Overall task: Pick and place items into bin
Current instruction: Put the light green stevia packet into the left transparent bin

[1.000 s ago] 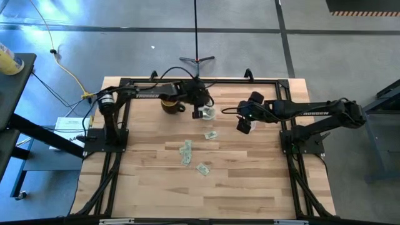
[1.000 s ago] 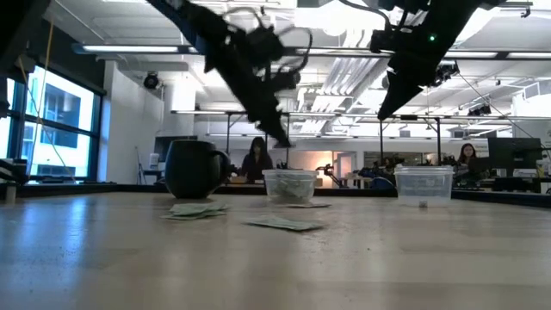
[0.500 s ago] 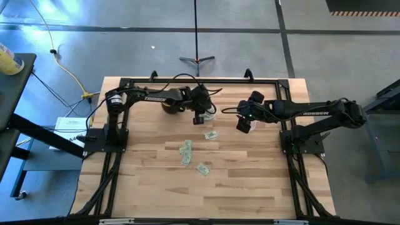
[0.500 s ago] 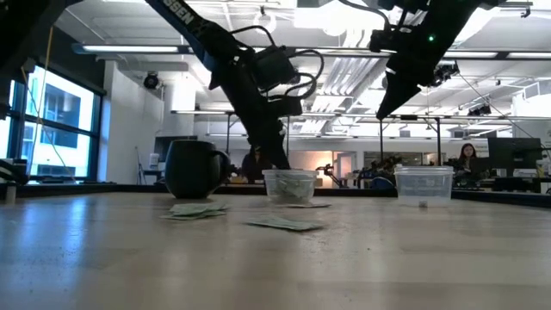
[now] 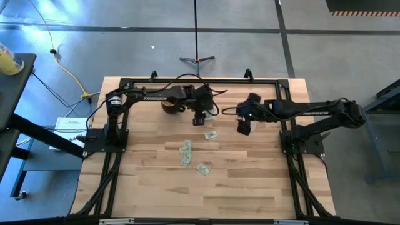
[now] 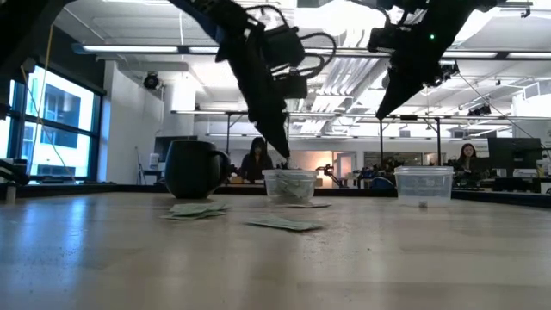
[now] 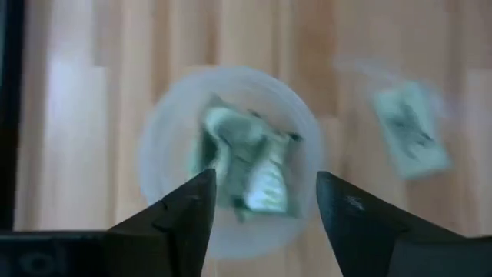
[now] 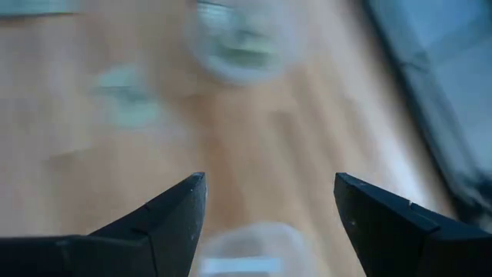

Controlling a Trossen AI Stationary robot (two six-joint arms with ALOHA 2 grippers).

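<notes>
Left gripper (image 7: 257, 201): fingers spread, nothing between them; hangs straight above the bowl (image 7: 165, 138)
Right gripper (image 8: 265, 201): fingers apart, holding nothing; waits in the air near the right side of the table (image 5: 250, 187)
Bowl: beside the mug (image 5: 170, 105) at the far middle of the table; holds crumpled slips, number unclear
Loose slips (image 5: 210, 134): three patches on the wood; nearest lies just beside the bowl toward the near edge, long axis roughly across the table; two farther along the same way
Nearer arm: the left, judging by reach
Count: one bowl, one mug, one clear cup (image 6: 422, 184)
</notes>
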